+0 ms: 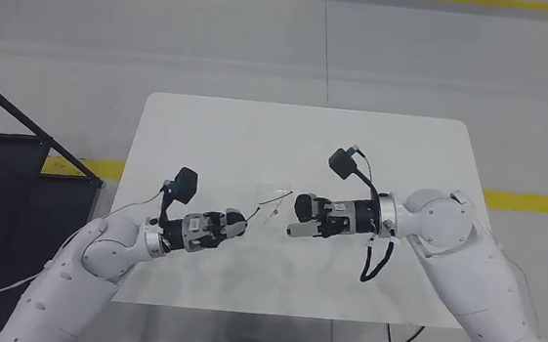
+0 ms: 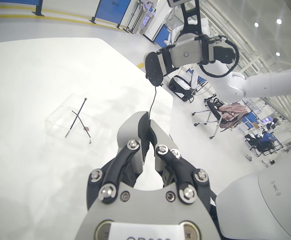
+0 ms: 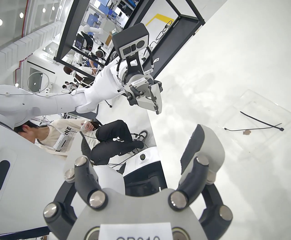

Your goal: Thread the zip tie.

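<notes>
Above the middle of the table (image 1: 208, 136), the left claw (image 2: 149, 120) is clenching a thin black zip tie (image 2: 152, 102), which is rising from between its pads towards the right claw (image 1: 296, 217). The right claw is hanging released, its fingers wide apart, with the strand's tip still a clear gap short of its pads; they are not touching.

The step in hand appears to be taking that free end. To do it well, the right claw should be closing squarely across the strand just below the tip, slowly, since so thin a strand is likely to bend aside. The left should be gripping firmly so nothing twists.

Two spare ties (image 2: 78, 117) are lying crossed in a clear tray (image 2: 53, 119) near the claws.
</notes>
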You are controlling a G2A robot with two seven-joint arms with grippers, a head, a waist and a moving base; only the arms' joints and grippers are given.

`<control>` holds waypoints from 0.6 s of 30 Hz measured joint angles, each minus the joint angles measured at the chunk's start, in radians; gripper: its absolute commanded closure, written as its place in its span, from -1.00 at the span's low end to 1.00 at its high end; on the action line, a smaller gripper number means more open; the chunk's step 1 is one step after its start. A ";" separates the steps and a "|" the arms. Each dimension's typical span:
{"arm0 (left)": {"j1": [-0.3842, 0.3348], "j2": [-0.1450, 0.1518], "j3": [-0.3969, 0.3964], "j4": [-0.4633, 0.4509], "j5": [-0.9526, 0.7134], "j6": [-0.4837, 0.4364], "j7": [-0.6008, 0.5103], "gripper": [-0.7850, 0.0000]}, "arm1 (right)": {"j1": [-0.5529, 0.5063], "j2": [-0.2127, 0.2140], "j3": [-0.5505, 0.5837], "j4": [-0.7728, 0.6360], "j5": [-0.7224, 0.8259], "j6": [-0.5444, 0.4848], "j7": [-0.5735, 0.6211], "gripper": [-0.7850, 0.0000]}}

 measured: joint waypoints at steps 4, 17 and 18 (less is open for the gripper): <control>0.000 0.000 0.000 0.000 0.000 -0.001 0.000 1.00 | 0.000 0.000 0.000 0.000 0.000 0.000 0.000 -1.00; 0.009 -0.002 0.008 -0.026 0.032 0.031 0.009 1.00 | 0.000 0.000 0.000 0.000 0.000 0.000 0.000 -1.00; 0.013 -0.002 0.007 -0.030 0.041 0.036 0.014 1.00 | 0.000 0.000 0.000 0.000 0.000 0.000 0.000 -1.00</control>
